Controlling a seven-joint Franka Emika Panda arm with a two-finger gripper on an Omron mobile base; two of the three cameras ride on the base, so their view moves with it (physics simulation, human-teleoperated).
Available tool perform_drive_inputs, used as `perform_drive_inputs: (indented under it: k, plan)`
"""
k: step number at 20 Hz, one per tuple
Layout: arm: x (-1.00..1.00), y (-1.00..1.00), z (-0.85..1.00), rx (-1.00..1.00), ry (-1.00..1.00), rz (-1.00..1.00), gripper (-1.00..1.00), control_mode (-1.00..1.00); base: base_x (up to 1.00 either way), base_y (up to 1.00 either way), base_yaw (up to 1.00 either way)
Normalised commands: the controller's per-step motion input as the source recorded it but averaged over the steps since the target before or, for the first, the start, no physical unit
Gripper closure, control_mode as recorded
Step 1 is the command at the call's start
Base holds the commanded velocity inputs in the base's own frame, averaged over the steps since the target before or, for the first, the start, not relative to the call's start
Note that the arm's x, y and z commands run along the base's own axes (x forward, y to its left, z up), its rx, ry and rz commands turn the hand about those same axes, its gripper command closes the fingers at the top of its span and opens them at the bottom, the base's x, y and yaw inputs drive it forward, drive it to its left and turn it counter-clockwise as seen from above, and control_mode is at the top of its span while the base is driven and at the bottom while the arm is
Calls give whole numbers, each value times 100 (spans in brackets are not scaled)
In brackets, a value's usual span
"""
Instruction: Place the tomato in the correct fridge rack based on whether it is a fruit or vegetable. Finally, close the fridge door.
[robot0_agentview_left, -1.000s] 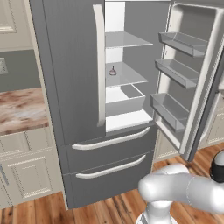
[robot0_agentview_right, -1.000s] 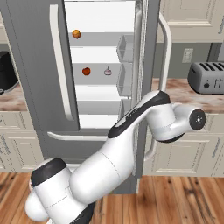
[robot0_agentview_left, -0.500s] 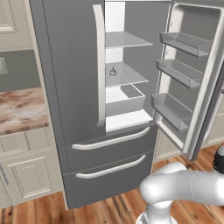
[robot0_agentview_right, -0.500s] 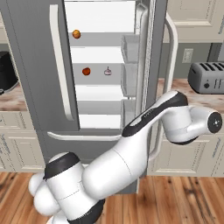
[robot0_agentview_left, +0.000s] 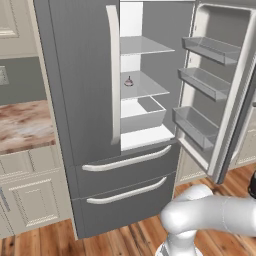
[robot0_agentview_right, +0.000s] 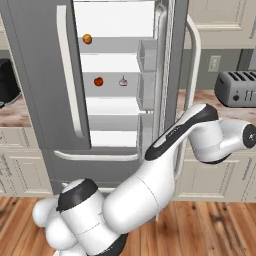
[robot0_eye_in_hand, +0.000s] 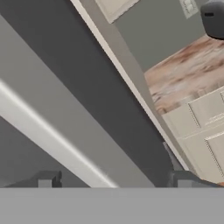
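Open fridge door (robot0_agentview_left: 220, 95) over wood floor (robot0_agentview_left: 125, 240)

The white arm (robot0_agentview_right: 150, 185) is rising from the near base and bending to the right. In the hand view, the gripper (robot0_eye_in_hand: 114, 178) is showing its two dark fingertips (robot0_eye_in_hand: 47, 178) set wide apart.

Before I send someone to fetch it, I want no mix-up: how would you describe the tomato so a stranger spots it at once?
Look into the open fridge, at the middle shelf. The tomato sits at its left, a small round red ball. Beside it is a pale garlic bulb, and the round fruit one shelf higher is more orange.
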Motion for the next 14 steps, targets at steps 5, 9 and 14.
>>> perform_drive_inputs:
  k: [5,9,14]
  plan:
    - [59,97,-7,0,0,-1,-100,-100,0,0,0]
    - [47,100,-8,0,0,0,-100,-100,0,0,0]
    - [62,100,-1,0,0,0,-100,-100,0,0,0]
